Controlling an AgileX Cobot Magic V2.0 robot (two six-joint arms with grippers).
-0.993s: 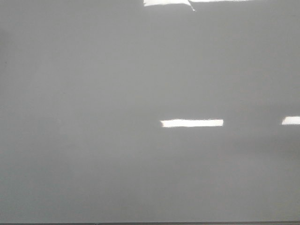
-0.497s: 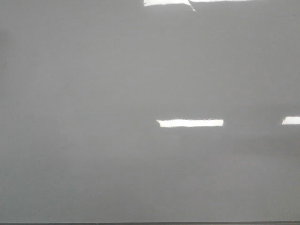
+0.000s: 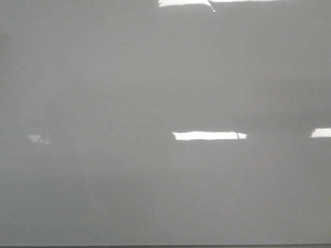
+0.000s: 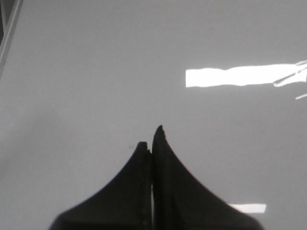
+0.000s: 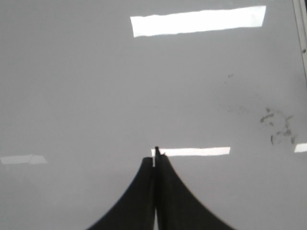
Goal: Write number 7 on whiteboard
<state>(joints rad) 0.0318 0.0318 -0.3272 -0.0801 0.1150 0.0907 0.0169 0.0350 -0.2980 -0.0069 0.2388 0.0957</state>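
The whiteboard (image 3: 155,77) is a glossy pale grey surface that fills the front view, with bright glare patches. No number 7 shows on it in any view. Neither gripper is in the front view. In the left wrist view my left gripper (image 4: 151,140) is shut and empty, over the bare whiteboard (image 4: 96,86). In the right wrist view my right gripper (image 5: 156,156) is shut over the whiteboard (image 5: 86,96). A thin dark tip pokes out between its fingertips; I cannot tell what it is.
A thin dark edge runs along the bottom of the board (image 3: 165,246). The board's frame shows in the left wrist view (image 4: 8,33) and the right wrist view (image 5: 300,28). Faint dark smudges (image 5: 278,125) mark the board near that edge.
In the front view a small dark mark has appeared at the right end of the middle glare patch. A faint pale reflection has appeared at the left.
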